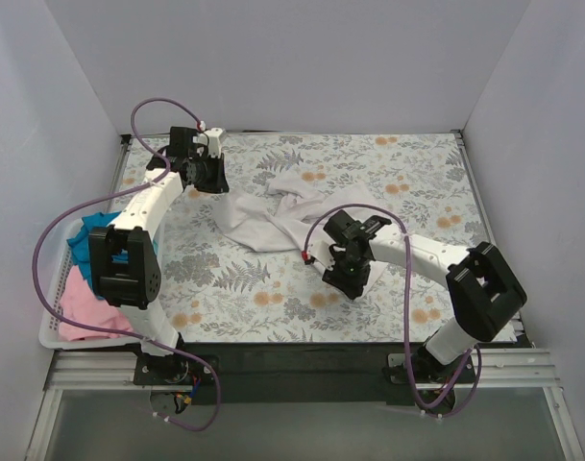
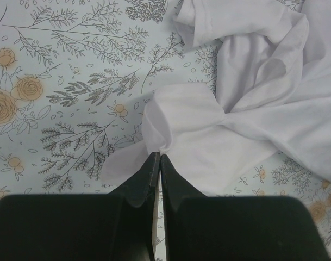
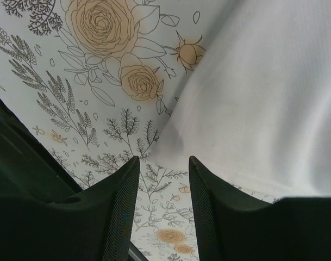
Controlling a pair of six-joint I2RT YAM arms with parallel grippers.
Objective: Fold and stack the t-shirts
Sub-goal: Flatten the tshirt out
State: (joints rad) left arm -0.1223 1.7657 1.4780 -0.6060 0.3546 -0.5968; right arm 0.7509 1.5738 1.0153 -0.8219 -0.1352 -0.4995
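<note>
A white t-shirt (image 1: 273,219) lies crumpled on the floral table cover (image 1: 407,173), mid-table. My left gripper (image 1: 215,189) is at its far left end and is shut on a bunched edge of it; in the left wrist view the jaws (image 2: 158,156) pinch the white cloth (image 2: 252,109). My right gripper (image 1: 352,285) is open low over the cover at the shirt's near right corner. In the right wrist view its jaws (image 3: 163,161) stand apart and empty, with the shirt's edge (image 3: 263,98) just ahead. A teal-blue shirt (image 1: 88,235) and a pink shirt (image 1: 85,303) lie in the basket.
The white slotted basket (image 1: 52,336) stands at the table's left edge beside the left arm. Purple cables loop over both arms. White walls close in the table at the back and on both sides.
</note>
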